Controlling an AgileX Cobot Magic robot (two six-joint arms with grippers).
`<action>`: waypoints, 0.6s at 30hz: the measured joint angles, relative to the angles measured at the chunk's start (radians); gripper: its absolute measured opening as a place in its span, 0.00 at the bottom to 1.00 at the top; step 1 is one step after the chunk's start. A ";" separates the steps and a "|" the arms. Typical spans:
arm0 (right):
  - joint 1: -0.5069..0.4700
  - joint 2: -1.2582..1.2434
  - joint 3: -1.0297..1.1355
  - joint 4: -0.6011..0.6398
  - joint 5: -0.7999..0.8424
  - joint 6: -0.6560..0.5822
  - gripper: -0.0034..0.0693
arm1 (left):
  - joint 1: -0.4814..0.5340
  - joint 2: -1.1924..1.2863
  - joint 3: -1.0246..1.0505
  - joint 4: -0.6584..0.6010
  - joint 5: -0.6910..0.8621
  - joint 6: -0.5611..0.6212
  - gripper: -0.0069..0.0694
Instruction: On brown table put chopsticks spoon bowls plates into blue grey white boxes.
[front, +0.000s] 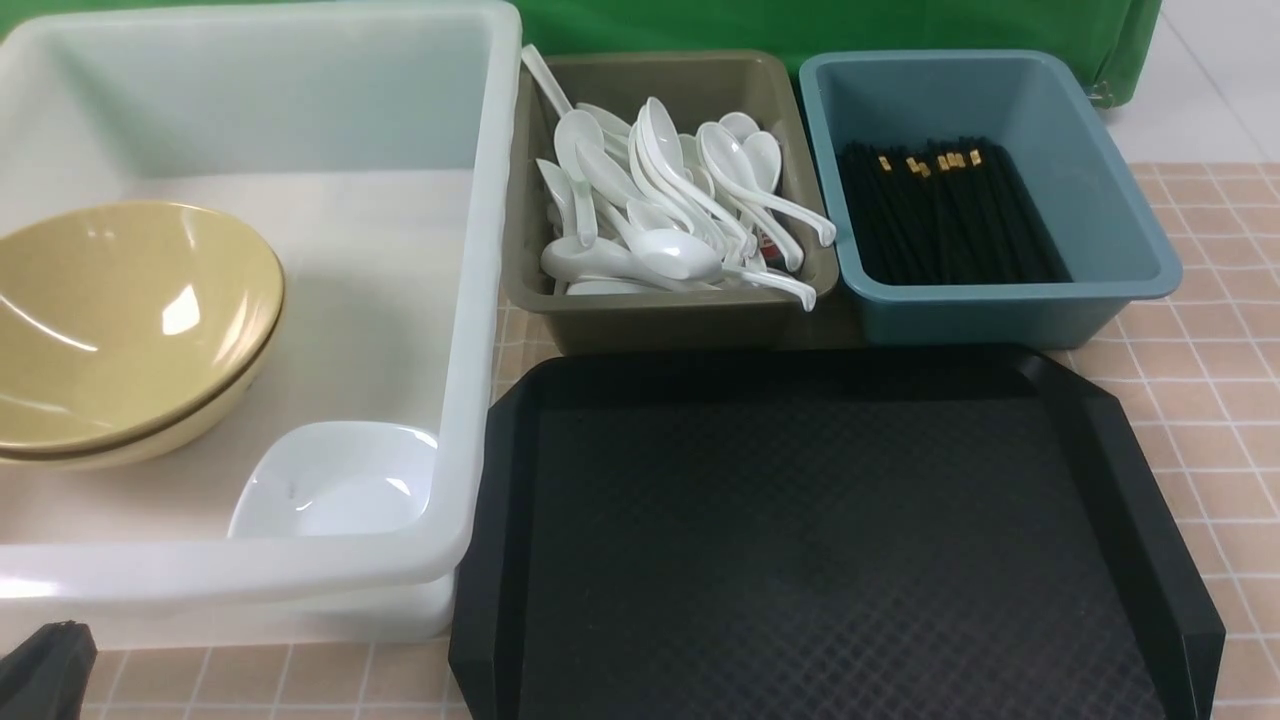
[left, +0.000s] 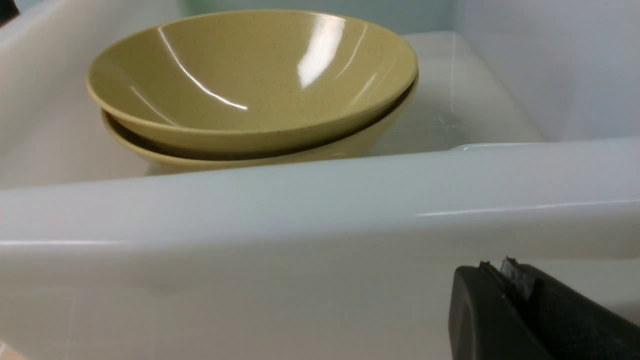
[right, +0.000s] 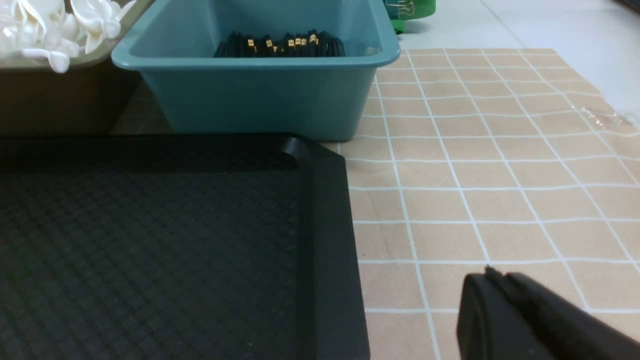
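The white box holds two stacked yellow bowls and a small white square dish. The bowls also show in the left wrist view. The grey box holds several white spoons. The blue box holds black chopsticks, which also show in the right wrist view. My left gripper is shut and empty, low outside the white box's near wall. My right gripper is shut and empty above the tiled table, right of the tray.
An empty black tray lies in front of the grey and blue boxes. The tiled tabletop runs to the right of the tray. A green backdrop stands behind the boxes.
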 joint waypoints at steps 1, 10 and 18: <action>0.000 0.000 0.000 0.000 0.000 0.000 0.13 | 0.000 0.000 0.000 0.000 0.000 0.000 0.09; 0.000 0.000 0.000 0.000 0.001 0.000 0.15 | 0.000 0.000 0.000 0.000 0.000 0.000 0.09; 0.000 0.000 0.000 0.000 0.001 0.000 0.16 | 0.000 0.000 0.000 0.000 0.000 0.000 0.09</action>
